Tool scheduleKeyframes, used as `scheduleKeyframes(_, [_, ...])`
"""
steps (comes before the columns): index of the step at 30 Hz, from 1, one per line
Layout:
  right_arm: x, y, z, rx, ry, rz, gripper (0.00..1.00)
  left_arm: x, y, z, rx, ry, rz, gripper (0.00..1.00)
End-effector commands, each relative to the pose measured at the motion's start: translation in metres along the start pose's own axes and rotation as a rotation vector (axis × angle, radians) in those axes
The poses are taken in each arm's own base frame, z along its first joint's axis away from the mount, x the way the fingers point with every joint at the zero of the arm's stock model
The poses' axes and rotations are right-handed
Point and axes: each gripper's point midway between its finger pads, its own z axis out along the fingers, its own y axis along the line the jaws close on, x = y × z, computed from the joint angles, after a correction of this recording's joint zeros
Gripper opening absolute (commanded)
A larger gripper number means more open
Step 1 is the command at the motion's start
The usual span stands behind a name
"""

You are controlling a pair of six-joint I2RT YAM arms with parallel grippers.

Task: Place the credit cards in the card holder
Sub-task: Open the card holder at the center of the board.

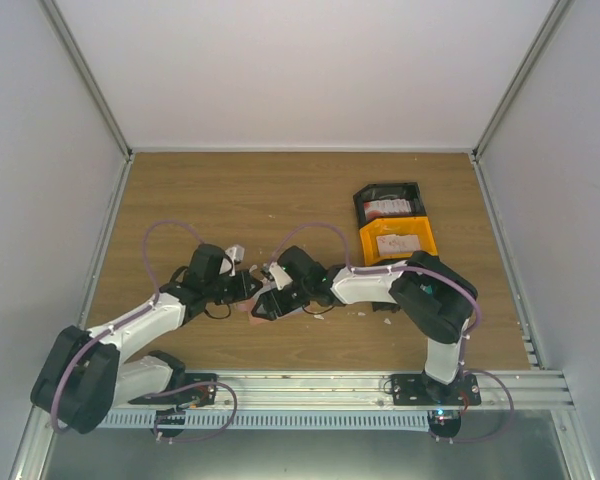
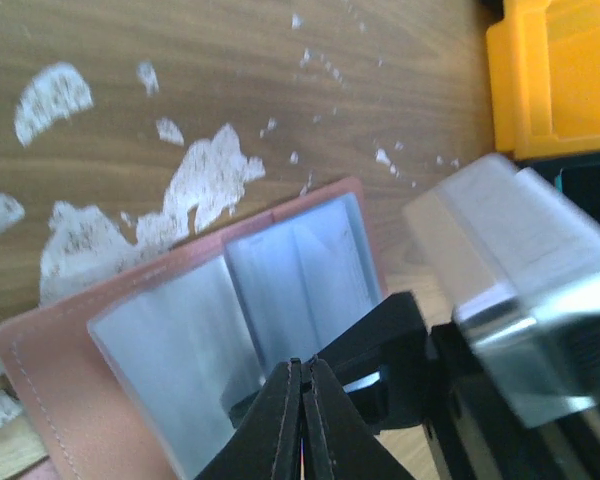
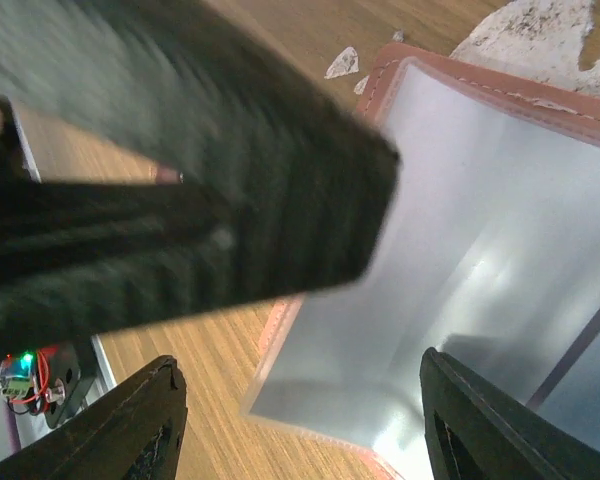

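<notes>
Left end effector (image 2: 302, 400) shut above card holder (image 2: 170, 340) pocket; right end effector (image 3: 298, 360) gaping wide, holding nothing; holder likely flopping closed if left pinch slips.

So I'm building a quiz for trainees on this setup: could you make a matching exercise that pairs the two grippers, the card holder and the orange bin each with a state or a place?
Things:
1. left gripper
2. right gripper
3. card holder
4. orange bin

States or places:
A. right beside the black bin, on its near side
B. jaws wide apart
C. lying open, pale blue inside showing
D. jaws shut together

Pairs: 1-D, 2-B, 3-C, 4-A
</notes>
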Motion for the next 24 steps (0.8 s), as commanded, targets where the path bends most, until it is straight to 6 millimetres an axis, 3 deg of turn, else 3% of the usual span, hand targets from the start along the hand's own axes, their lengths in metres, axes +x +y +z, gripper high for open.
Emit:
scheduleKeyframes(1, [0.010,-0.016,0.005,0.080,0.040,0.042,0.65,0.016,0.000,0.010,0.062,0.068,-0.025,0.06])
scheduleKeyframes(5, [0.005,-0.014,-0.001,0.094,0.015,0.031,0.65,0.031,0.016,0.020,0.025,0.130,-0.046,0.06])
scheduleKeyframes(11, [-0.015,-0.022,-0.042,0.242,-0.098,0.022,0.64,0.049,0.051,0.027,-0.109,0.180,-0.078,0.06])
scheduleKeyframes(14, [-0.024,-0.042,-0.073,0.383,-0.155,0.040,0.63,0.050,0.062,0.027,-0.176,0.175,-0.071,0.09])
scheduleKeyframes(19, [-0.038,-0.073,-0.130,0.572,-0.242,0.068,0.64,0.052,0.064,0.028,-0.199,0.188,-0.064,0.09])
scheduleKeyframes(24, [-0.051,-0.099,-0.197,0.744,-0.336,0.078,0.66,0.043,0.050,0.028,-0.162,0.165,-0.048,0.14])
